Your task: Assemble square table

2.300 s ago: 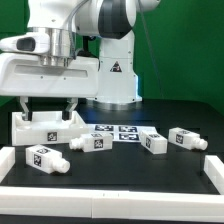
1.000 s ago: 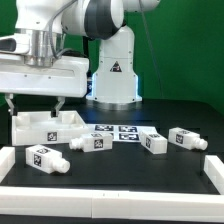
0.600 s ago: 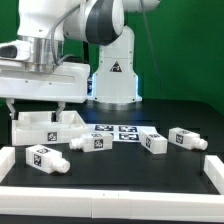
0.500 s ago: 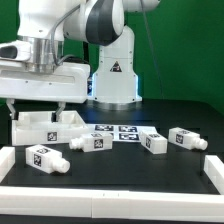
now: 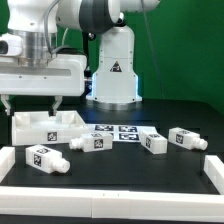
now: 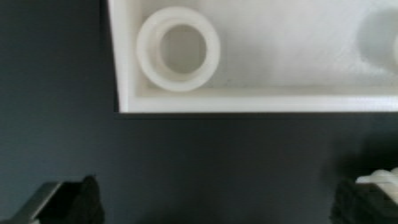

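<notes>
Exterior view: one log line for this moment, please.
end effector: open, empty, over bare table behind white plastic square tray-like tabletop | tabletop: ungrasped | four white tagged blocky legs: lying loose, unattached

Over about 2 s the white arm's two-finger gripper (image 5: 33, 102) kept its height near the white square plastic tray-like table top (image 5: 45, 126) and shifted slightly toward the exterior view's left. Its dark fingertips (image 5: 57, 102), earlier down at the top's rim, ended still near it, spread apart.
</notes>
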